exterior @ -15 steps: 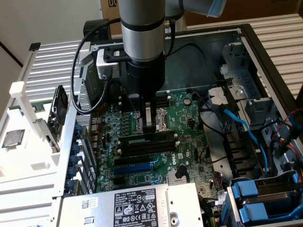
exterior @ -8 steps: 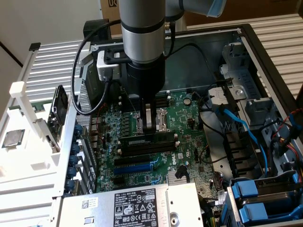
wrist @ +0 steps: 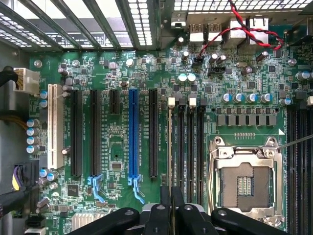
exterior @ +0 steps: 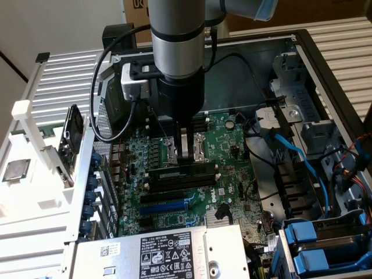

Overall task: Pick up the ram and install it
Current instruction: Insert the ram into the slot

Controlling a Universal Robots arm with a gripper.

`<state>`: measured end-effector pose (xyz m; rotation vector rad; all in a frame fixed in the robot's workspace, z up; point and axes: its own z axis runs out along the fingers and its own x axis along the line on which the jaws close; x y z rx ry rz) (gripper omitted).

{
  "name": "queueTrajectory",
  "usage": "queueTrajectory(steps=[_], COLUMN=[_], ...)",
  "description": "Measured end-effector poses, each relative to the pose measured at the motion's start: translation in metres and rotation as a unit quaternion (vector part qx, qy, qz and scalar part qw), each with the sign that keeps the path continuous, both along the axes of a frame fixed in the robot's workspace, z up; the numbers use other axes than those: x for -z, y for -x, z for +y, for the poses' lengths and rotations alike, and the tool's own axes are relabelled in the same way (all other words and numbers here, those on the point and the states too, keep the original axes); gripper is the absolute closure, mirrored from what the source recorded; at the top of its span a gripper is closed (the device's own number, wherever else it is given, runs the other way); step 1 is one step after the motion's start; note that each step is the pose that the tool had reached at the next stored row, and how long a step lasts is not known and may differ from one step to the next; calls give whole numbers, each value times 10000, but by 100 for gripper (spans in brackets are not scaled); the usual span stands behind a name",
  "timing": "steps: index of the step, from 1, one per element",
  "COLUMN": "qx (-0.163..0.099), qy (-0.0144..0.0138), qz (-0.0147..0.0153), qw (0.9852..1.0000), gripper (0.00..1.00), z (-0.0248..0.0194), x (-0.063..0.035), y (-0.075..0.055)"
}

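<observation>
My fingers (wrist: 171, 196) are set narrow, pinching the ram (exterior: 168, 172) by its thin top edge near mid-length, I judge so that it stays upright and level. It stands along the black memory slots (wrist: 190, 147), at or in the outermost one; how deep, I cannot tell. Just beyond lies the processor socket (wrist: 244, 178), and on the ram's other side the blue slot (wrist: 132, 132).
</observation>
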<state>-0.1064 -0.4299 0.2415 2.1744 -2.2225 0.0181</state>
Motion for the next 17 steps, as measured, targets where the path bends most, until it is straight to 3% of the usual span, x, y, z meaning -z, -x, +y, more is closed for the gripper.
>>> queueTrajectory(steps=[17], qx=[-1], qy=[-1], qz=[0], qw=[10000], gripper=[87], z=[0], x=[53], y=[14])
